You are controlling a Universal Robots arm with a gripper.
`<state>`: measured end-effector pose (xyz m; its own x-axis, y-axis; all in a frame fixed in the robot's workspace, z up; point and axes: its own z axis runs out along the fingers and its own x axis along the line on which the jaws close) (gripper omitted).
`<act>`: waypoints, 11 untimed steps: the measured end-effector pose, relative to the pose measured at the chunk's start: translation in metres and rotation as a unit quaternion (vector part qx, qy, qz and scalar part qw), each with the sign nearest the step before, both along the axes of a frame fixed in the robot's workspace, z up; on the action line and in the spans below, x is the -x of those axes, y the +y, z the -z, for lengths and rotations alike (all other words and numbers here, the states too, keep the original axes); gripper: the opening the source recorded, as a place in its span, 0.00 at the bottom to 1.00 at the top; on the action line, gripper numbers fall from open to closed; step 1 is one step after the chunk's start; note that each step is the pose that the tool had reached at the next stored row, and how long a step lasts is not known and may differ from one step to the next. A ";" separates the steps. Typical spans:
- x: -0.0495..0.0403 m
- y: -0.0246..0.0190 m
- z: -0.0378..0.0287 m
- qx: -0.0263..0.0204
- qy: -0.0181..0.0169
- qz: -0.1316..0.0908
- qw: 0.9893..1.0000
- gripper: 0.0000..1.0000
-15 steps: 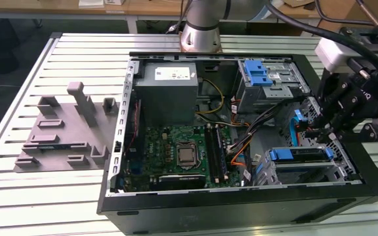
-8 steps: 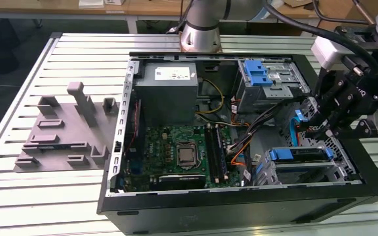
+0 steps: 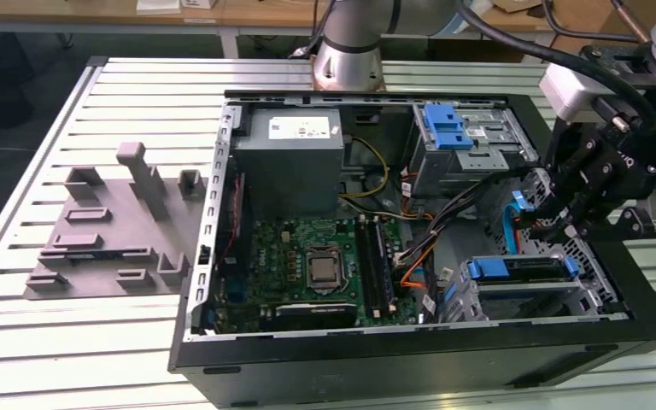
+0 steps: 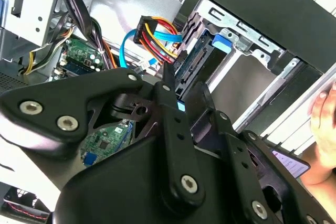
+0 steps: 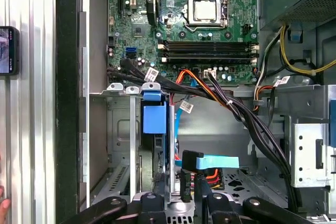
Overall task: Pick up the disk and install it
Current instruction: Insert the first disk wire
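The disk (image 3: 516, 268) stands on edge in the drive cage at the exterior view's right end of the open computer case, its blue carrier tab (image 5: 154, 116) pointing toward the motherboard. In the second wrist view the disk (image 4: 197, 61) runs into the metal bay and its connector end faces my gripper (image 4: 184, 85). My gripper (image 3: 547, 224) hangs over the rear part of that bay, in line with the disk (image 5: 155, 153). The gripper's black linkage (image 5: 181, 205) sits just behind the disk's rear end. Whether it grips the disk is hidden.
A loose power connector on red, yellow and orange wires (image 4: 149, 27) and a light blue flat cable (image 5: 218, 161) lie beside the disk's rear end. The grey power-supply box (image 3: 294, 141), motherboard (image 3: 317, 265) and upper cage with blue latch (image 3: 448, 128) fill the case. A hand (image 4: 323, 114) is nearby.
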<state>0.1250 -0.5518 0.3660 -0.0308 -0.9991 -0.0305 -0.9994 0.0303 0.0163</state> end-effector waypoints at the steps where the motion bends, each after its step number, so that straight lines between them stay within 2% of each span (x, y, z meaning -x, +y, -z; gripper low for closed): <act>1: 0.0000 0.0000 0.0001 0.000 0.000 0.000 1.000 0.36; 6: 0.0000 0.0008 0.0012 0.000 0.000 0.000 1.000 0.36; 11: 0.0000 0.0030 0.0059 0.000 0.000 0.000 1.000 0.36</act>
<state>0.1250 -0.5488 0.3601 -0.0308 -0.9991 -0.0306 -0.9994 0.0303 0.0163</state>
